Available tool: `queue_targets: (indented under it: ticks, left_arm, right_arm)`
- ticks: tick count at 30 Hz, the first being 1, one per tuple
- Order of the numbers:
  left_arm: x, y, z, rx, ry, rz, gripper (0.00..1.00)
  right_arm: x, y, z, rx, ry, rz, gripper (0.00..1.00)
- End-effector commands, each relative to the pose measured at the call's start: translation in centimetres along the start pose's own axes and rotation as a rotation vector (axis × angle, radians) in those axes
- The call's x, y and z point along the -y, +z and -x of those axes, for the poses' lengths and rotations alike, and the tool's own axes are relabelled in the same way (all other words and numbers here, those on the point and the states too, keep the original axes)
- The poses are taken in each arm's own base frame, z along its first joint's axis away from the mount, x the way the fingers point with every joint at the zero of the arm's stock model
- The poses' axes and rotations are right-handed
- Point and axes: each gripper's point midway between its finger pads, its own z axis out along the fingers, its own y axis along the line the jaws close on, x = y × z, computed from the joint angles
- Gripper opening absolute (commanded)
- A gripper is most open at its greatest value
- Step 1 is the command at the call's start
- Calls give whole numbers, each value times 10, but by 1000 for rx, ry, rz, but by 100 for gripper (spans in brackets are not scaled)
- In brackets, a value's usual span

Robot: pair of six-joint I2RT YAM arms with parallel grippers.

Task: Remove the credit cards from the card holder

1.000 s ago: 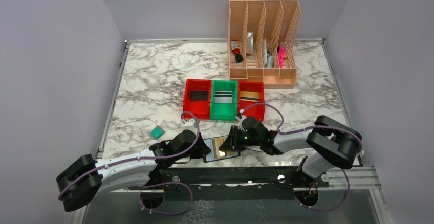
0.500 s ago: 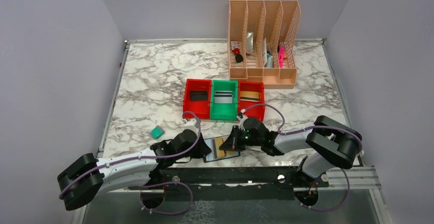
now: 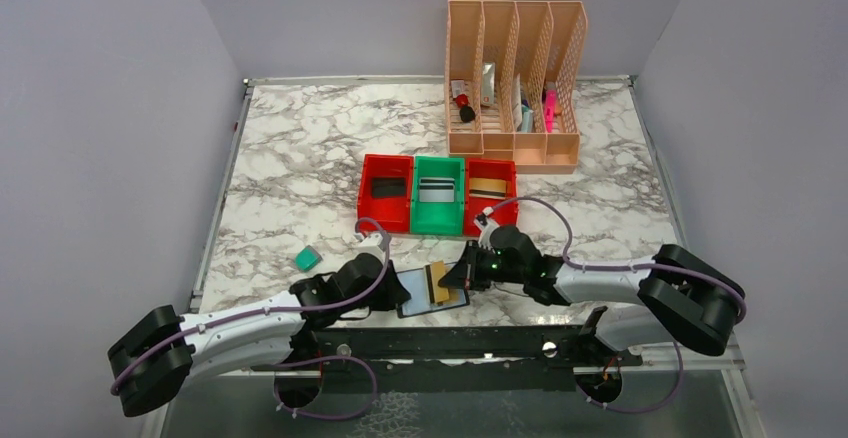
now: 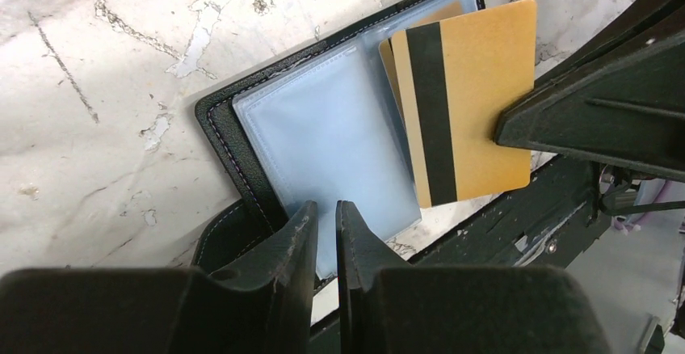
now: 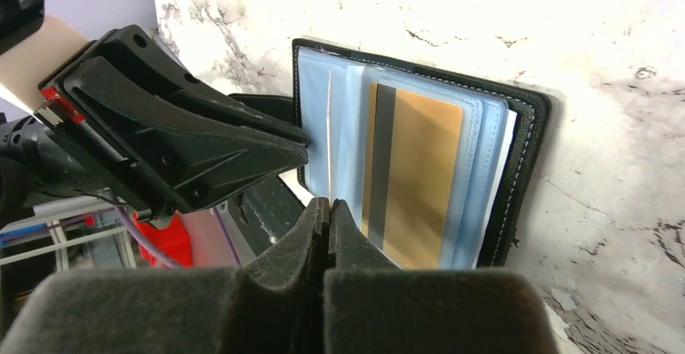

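Card holder (image 4: 323, 136) lies open on the table (image 3: 300, 158), on the arms' side of the green bin (image 3: 438, 224). Left gripper (image 4: 326, 229) is pinched nearly together on the holder's left edge, probably to pin it while a card slides out. Right gripper (image 5: 327, 218) is closed flat on the gold card (image 4: 476, 103), which is fully clear of its pocket. Holder's long axis runs crosswise to the bin. Card's long axis and stripe point toward the bin.

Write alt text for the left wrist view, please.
A gold card with a black stripe is held just above an open black holder on a marble table, pinched at its edge by the right fingers. The left fingers clamp the holder's near edge.
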Motion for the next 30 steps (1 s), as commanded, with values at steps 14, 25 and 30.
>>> queue_targets:
  ticks: [14, 25, 30]
  left_arm:
    - [21, -18, 36, 46, 129, 50, 36]
    - [23, -27, 97, 103, 211, 83, 82]
    - [21, -46, 131, 173, 222, 150, 86]
  right_arm:
    - [-2, -32, 33, 155, -210, -80, 1]
    - [-9, -85, 90, 469, -429, -172, 1]
    - [-11, -116, 120, 631, -565, -258, 1]
